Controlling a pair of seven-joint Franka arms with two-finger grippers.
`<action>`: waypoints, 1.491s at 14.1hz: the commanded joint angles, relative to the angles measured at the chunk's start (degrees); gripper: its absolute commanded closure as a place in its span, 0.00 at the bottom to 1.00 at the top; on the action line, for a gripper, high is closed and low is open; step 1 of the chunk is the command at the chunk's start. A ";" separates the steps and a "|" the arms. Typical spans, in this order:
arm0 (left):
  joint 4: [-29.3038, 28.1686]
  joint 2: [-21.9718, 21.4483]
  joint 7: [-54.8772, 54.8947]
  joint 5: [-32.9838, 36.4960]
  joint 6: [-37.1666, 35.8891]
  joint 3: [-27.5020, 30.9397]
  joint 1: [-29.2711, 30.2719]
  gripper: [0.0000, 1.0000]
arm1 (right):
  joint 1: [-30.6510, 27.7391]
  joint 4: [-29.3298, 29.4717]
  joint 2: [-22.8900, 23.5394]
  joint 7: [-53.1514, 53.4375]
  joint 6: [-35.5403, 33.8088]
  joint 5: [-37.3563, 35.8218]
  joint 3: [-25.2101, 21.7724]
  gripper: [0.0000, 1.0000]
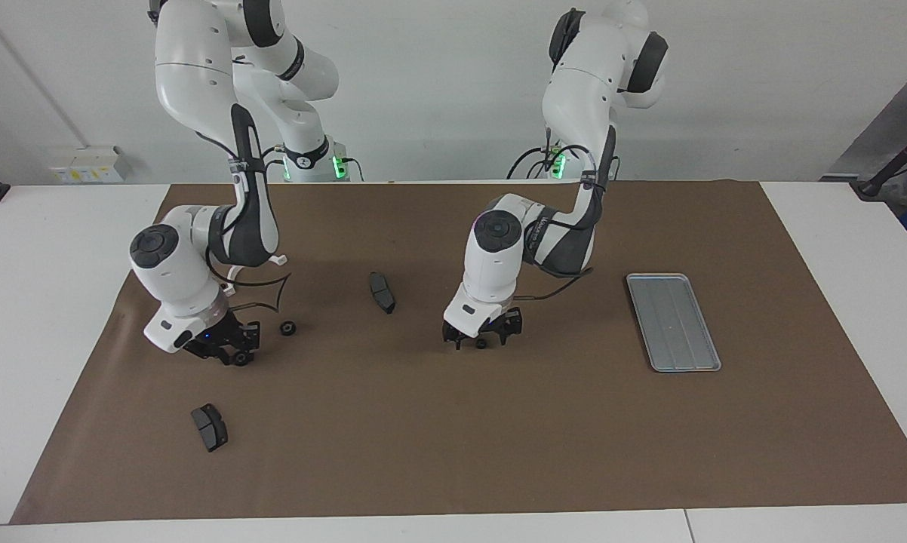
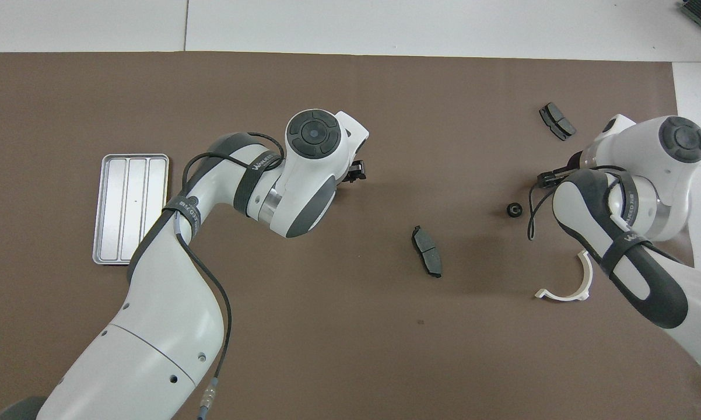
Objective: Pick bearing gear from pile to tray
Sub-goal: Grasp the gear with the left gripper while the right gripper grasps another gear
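Note:
Toward the right arm's end of the mat lies the pile: small black bearing gears, dark brake pads and a white half-ring bracket [image 2: 566, 286]. My right gripper [image 1: 231, 351] is down on the mat around one gear [image 1: 240, 357]. A loose gear [image 1: 287, 327] lies just beside it. At the mat's middle, my left gripper [image 1: 480, 339] is low and open, its fingers on either side of another gear [image 1: 481, 345]; the left hand hides this gear in the overhead view. The silver tray [image 1: 672, 322] sits bare toward the left arm's end.
One brake pad [image 1: 382, 292] lies between the two grippers. Another brake pad [image 1: 210, 427] lies farther from the robots than the right gripper. A brown mat [image 1: 453, 437] covers the white table.

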 commanded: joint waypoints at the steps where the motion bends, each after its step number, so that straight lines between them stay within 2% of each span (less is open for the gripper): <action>1: -3.85 -0.52 -0.16 2.04 4.72 0.23 0.20 0.00 | -0.19 -0.75 0.01 -0.93 0.77 1.50 0.64 0.58; 5: -5.62 -0.88 0.45 2.31 6.58 0.14 0.11 0.00 | -0.02 -0.75 -0.08 0.04 0.15 1.50 0.73 0.58; 6: -5.62 -0.88 0.71 2.31 6.32 0.14 0.11 0.05 | -0.02 -0.75 -0.08 0.04 0.15 1.50 0.73 0.58; 7: -5.54 -0.88 0.89 2.40 6.06 0.14 0.02 0.08 | -0.02 -0.75 -0.08 0.04 0.15 1.50 0.73 0.67; 9: -5.36 -0.88 2.11 2.40 5.53 0.14 0.11 0.13 | -0.02 -0.75 -0.08 0.13 0.07 1.50 0.73 1.00; 14: -5.01 -1.23 5.63 2.40 2.89 -0.03 0.02 0.28 | 0.07 0.38 -0.51 0.13 -2.03 1.50 0.82 1.00; 18: -4.57 -1.93 7.04 2.40 -0.53 -0.30 0.02 0.45 | 0.16 2.06 -4.11 5.30 -6.43 1.41 1.08 1.00; 21: -4.57 -2.02 7.13 2.31 -1.24 -0.38 -0.24 0.53 | 1.30 2.41 -5.70 6.90 -8.81 1.50 1.08 1.00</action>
